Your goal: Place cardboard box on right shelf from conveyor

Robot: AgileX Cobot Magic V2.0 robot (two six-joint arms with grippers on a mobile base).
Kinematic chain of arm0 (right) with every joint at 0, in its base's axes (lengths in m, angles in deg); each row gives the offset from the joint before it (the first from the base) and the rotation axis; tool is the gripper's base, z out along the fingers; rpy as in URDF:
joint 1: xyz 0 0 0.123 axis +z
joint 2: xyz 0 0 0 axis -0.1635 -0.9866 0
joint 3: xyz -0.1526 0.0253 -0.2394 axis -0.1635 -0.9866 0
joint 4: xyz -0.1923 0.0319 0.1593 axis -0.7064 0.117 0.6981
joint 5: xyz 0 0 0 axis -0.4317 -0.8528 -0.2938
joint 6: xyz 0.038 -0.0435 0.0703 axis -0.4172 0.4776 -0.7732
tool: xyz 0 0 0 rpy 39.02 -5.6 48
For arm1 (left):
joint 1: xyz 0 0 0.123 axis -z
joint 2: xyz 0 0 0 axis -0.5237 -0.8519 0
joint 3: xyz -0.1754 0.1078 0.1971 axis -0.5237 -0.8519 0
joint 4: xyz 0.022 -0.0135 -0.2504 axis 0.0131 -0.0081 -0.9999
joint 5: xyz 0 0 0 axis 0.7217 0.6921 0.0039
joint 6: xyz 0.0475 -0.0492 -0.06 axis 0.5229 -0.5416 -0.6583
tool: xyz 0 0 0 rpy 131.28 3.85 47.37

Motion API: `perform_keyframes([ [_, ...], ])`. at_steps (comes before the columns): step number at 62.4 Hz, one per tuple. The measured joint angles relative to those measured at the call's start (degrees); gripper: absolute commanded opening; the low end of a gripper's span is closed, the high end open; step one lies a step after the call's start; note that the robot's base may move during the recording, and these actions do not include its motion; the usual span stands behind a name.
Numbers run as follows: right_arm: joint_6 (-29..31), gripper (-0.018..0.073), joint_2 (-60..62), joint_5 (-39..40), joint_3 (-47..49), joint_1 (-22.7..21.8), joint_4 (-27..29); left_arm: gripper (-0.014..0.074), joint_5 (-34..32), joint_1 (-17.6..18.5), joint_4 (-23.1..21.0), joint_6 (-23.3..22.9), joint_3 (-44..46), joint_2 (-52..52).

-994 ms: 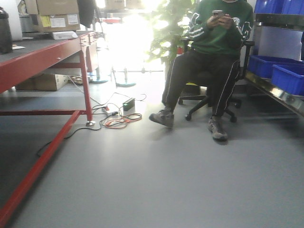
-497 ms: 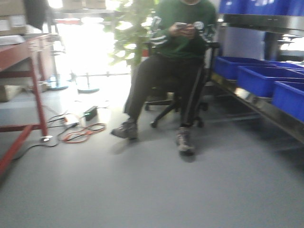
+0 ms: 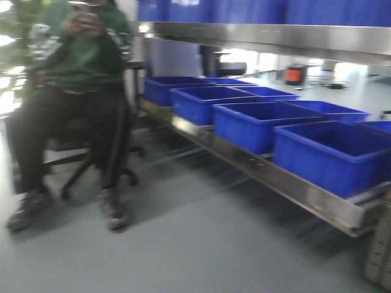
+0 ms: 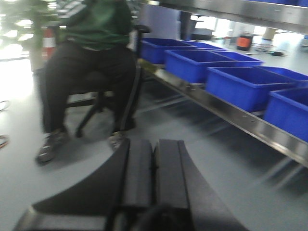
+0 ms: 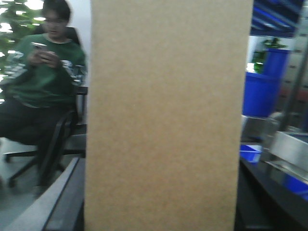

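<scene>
The front view had swung right since a second ago: the seated person in a green sweatshirt slid left and the brushed stainless-steel shelf with blue plastic bins came in. The plain tan cardboard box stood upright, clamped between the right gripper jaws, its top and bottom cut off. The left gripper jaws were pressed together, empty. Much was blurred.

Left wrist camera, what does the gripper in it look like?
The left gripper has two broad, flat, matte dark grey fingers with squared tips. Their outer sides flare out in curves towards the base. No cables or markings show.
</scene>
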Motion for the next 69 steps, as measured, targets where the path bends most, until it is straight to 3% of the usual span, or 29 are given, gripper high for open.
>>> perform_keyframes([
  [69, 0.0, 0.0057, 0.0, 0.0, 0.0, 0.0, 0.0, -0.0116, 0.0, 0.0, 0.0, 0.0, 0.0, 0.0],
])
